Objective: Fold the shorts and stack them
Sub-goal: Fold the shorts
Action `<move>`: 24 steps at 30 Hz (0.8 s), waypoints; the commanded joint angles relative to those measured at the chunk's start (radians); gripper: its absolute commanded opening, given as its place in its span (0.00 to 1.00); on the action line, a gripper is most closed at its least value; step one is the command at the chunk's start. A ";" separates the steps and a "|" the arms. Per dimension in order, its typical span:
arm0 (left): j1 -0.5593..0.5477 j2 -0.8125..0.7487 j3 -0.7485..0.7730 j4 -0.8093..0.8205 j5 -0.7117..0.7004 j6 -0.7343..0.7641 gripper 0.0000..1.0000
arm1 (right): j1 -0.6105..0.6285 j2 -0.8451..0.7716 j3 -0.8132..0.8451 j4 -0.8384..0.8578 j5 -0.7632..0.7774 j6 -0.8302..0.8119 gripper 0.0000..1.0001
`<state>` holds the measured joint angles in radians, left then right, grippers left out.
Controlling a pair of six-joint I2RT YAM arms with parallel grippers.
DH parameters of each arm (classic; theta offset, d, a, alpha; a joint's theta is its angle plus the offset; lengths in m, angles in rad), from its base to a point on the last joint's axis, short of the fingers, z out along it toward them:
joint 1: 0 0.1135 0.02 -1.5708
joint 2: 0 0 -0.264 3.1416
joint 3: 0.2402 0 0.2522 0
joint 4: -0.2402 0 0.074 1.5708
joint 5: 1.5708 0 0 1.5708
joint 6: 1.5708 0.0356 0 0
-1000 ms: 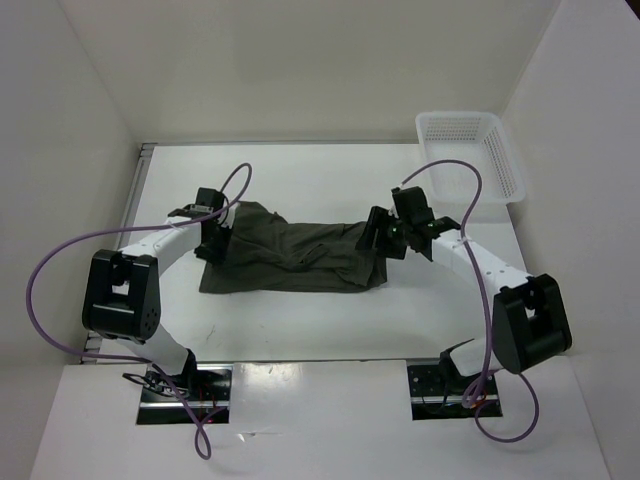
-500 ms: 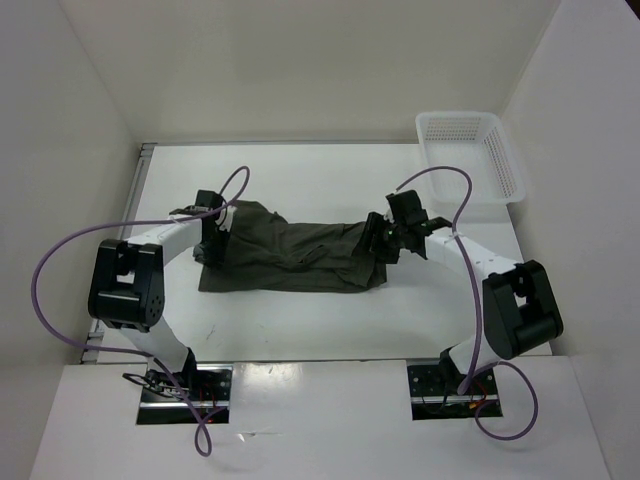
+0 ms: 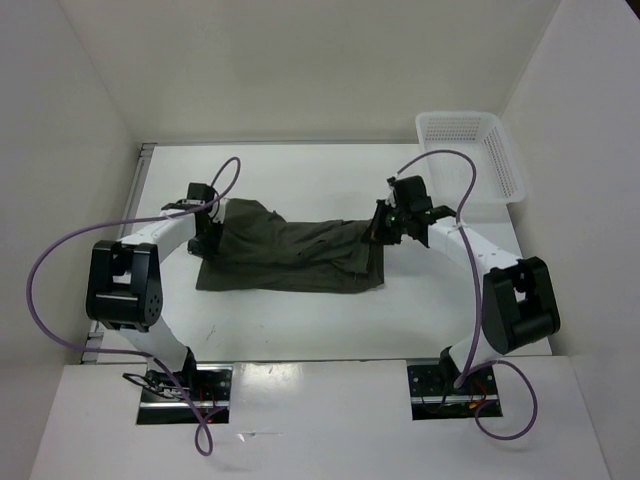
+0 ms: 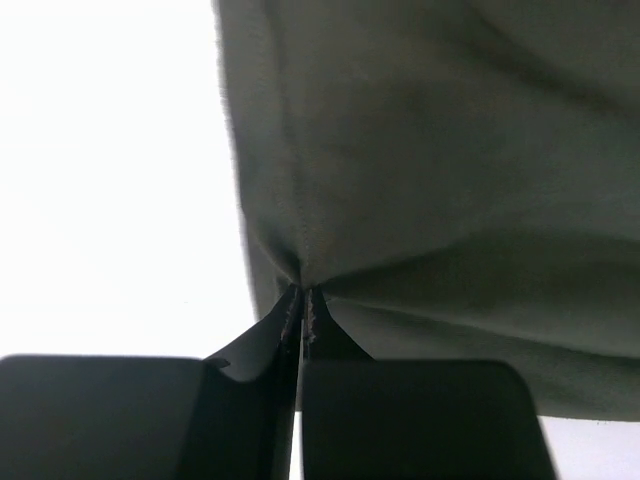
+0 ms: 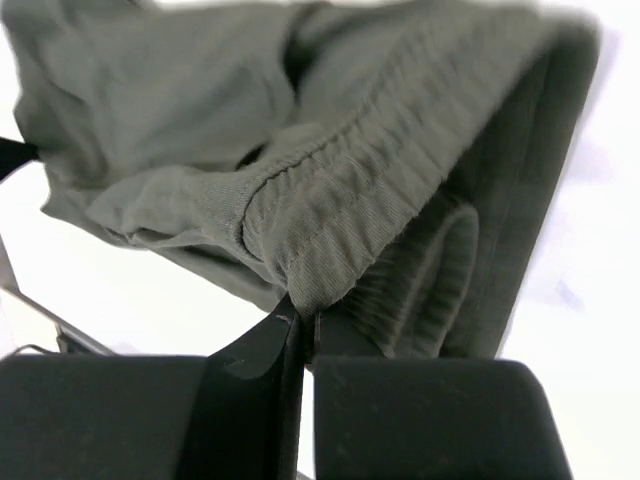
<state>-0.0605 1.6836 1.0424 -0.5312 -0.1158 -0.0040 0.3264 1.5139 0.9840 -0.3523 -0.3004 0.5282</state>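
shorts [image 3: 290, 258] lie long-axis left-right mid counter [image 3: 300, 180], left gripper [image 3: 207, 230] pinching the left end edge and right gripper [image 3: 384, 228] a far-side end corner (jaws pressed onto cloth), so fold likely pulls toward near edge.

Shorts [image 3: 290, 255] dark olive-green; basket [image 3: 470, 150] white, perforated; table [image 3: 300, 180] white; arms [image 3: 160, 232] white, black joints.

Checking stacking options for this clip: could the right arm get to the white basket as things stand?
Probably yes: the basket sits just beyond the right gripper with nothing lying between. But that gripper is shut on the shorts waistband, so the cloth would come along.
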 commanded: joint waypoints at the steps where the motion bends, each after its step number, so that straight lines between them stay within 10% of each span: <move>1: 0.048 -0.054 0.062 -0.016 -0.021 0.004 0.00 | -0.024 -0.004 0.108 0.041 0.004 -0.072 0.01; 13: 0.132 -0.154 0.281 -0.316 0.136 0.004 0.00 | -0.055 0.007 0.252 0.041 -0.042 -0.204 0.01; 24: 0.102 -0.126 -0.160 -0.333 0.094 0.004 0.00 | -0.064 -0.169 -0.231 0.062 -0.031 0.029 0.02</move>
<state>0.0456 1.4990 0.9100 -0.8375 0.0036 -0.0063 0.2726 1.3273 0.7685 -0.3111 -0.3779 0.4927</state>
